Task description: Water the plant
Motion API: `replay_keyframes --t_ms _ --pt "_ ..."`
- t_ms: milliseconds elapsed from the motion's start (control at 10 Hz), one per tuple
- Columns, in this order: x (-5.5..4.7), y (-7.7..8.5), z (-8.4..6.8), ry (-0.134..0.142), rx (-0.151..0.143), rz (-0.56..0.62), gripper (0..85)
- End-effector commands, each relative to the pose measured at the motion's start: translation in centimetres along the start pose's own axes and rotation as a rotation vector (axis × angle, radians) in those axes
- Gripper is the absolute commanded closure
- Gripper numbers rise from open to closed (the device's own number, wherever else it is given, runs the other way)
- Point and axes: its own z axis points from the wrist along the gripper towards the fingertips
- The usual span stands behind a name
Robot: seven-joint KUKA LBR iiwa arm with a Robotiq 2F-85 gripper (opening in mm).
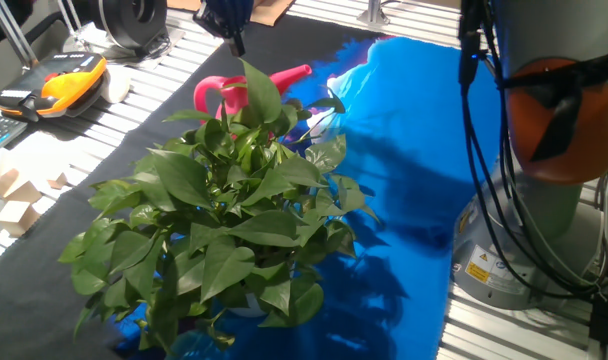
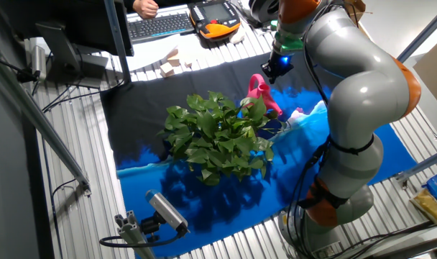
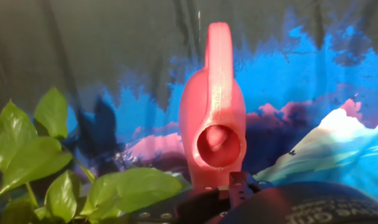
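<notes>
Presently the plant (image 1: 224, 215) stands on the blue-and-black cloth (image 1: 414, 150) that covers the table, near the middle of the cloth and close to the robot's base. It is a broad, bushy mass of glossy green pointed leaves. Its pot is almost wholly hidden by foliage.

A pink watering can (image 1: 246, 90) stands just behind the plant as seen from one fixed view, partly screened by the upper leaves, with its handle loop on one side and its spout on the other. From the other fixed view the can (image 2: 261, 93) sits just beside the plant (image 2: 218, 137), on the side toward the desk. In the hand view the can (image 3: 215, 112) is seen end on from above, its round filler opening facing the camera, with plant leaves (image 3: 40, 155) at the lower left.

The gripper (image 1: 234, 40) hangs above the can, clear of it, with no contact observed. The fingers are dark and small in both fixed views, and the hand view shows only part of the hand body, so whether the claw is spread or pressed together cannot be determined.

An orange teach pendant (image 1: 69, 75) and a keyboard (image 2: 161, 25) lie on the desk beyond the cloth.
</notes>
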Motion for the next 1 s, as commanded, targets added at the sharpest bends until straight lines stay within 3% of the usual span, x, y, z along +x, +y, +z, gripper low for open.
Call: replay_keyframes --t_ms 0,200,300,600,700,800,900 --pt "0.01 0.0 -0.01 -0.013 0.012 -0.005 85.0" --pt "0.01 0.0 -0.01 -0.025 -0.016 0.005 85.0" --pt "0.01 0.0 -0.01 -0.019 -0.014 0.005 85.0" --pt "0.01 0.0 -0.01 0.033 -0.02 0.003 85.0" --pt "0.01 0.0 -0.01 0.082 -0.018 -0.008 68.0" --pt "0.01 0.0 -0.01 0.084 -0.019 -0.014 68.0" --pt "-0.97 -0.01 0.19 0.052 -0.008 -0.015 51.0"
